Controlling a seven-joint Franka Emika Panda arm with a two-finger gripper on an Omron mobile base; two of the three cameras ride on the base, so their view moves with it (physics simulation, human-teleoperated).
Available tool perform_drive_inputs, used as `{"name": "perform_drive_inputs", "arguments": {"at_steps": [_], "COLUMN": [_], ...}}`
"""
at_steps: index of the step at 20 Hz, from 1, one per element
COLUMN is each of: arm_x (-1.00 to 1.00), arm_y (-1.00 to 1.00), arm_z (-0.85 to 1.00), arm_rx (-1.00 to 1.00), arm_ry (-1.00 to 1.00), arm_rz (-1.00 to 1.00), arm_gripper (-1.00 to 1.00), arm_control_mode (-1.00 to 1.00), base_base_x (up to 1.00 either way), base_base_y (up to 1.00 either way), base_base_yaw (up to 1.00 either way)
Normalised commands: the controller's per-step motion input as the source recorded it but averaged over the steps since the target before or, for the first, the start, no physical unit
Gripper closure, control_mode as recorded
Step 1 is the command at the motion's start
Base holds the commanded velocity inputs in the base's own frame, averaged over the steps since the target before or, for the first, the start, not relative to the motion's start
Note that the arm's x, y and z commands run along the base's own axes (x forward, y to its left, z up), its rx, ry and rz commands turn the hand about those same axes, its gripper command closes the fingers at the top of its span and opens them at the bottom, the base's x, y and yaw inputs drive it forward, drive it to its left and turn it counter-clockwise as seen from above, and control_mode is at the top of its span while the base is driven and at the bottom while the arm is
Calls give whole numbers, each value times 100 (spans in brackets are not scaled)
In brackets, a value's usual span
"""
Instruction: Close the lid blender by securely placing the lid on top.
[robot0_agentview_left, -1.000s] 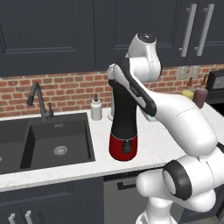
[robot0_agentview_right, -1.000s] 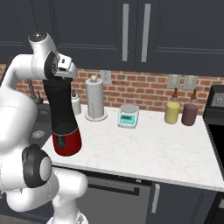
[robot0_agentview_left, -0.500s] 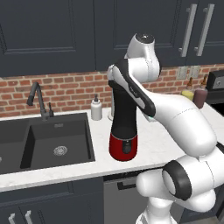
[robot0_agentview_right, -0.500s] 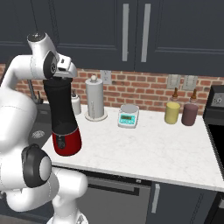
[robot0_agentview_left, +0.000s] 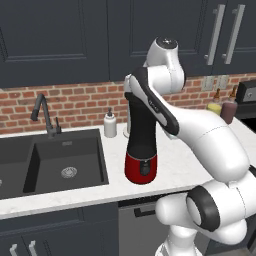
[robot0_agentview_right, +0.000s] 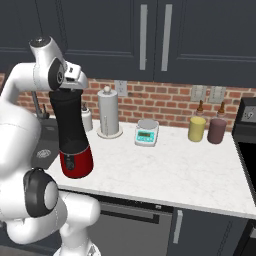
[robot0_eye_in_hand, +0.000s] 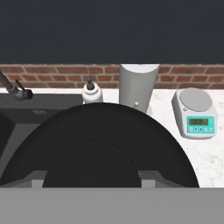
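The blender stands on the white counter beside the sink, a tall black jar on a glossy red base. My gripper hangs right over the jar's mouth, with the arm's forearm crossing in front of it in the left base view. In the hand view the black round lid spreads just below the hand. The gripper is shut on the lid's raised middle, one finger on each side. Whether the lid rests on the jar's rim is hidden.
A white soap dispenser and a paper towel holder stand behind the blender. The white-and-teal scale sits to the right, two jars farther right. The dark sink with its faucet lies to the left.
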Motion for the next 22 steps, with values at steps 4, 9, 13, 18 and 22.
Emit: {"name": "perform_drive_inputs", "arguments": {"at_steps": [4,9,13,18,22], "arm_x": [-29,-13,0,0,0], "arm_y": [-10,-3,0,0,0], "arm_z": [-29,-36,-42,-51,-53], "arm_rx": [0,0,0,0,0], "arm_ry": [0,0,0,0,0], "arm_rz": [-1,-1,0,0,0], "arm_gripper": [100,100,100,100,100], "arm_control_mode": [-100,-100,-100,-100,-100], "base_base_x": [0,0,0,0,0], "base_base_y": [0,0,0,0,0], "base_base_yaw": [0,0,0,0,0]}}
